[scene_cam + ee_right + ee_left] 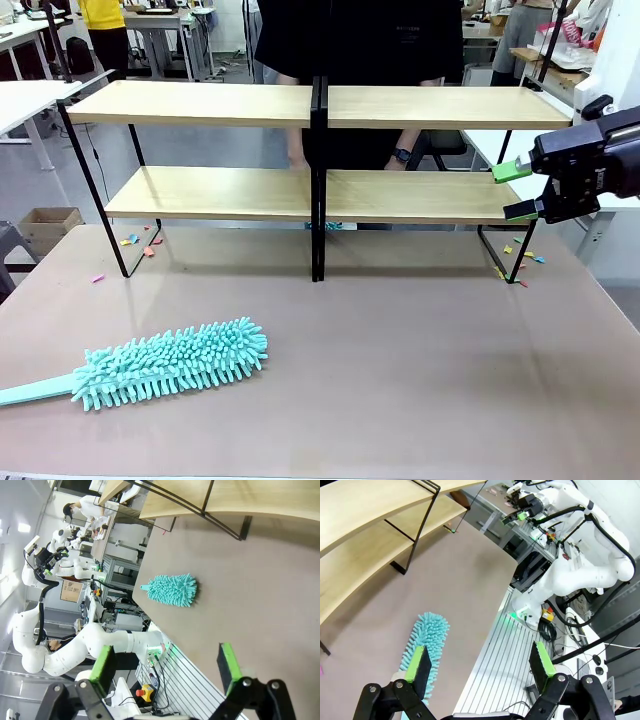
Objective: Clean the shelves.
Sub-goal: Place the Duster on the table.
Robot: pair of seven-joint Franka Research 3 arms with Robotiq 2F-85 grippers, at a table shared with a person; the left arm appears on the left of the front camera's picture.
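The shelves stand across the far half of the table: two tiers of light-wood boards on a thin black frame, joined at the middle. They also show in the left wrist view as the shelves and in the right wrist view as the shelves. A teal fluffy duster lies flat on the tabletop at the near left, held by nothing. My right gripper hovers open beside the right end of the lower board. My left gripper hangs open over the table's edge, the duster just beyond one pad. The right gripper is empty, far from the duster.
A person in black stands behind the shelves, one hand low behind the lower board. Small coloured scraps lie by the left foot of the frame, and more scraps by the right foot. A cardboard box sits on the floor at left.
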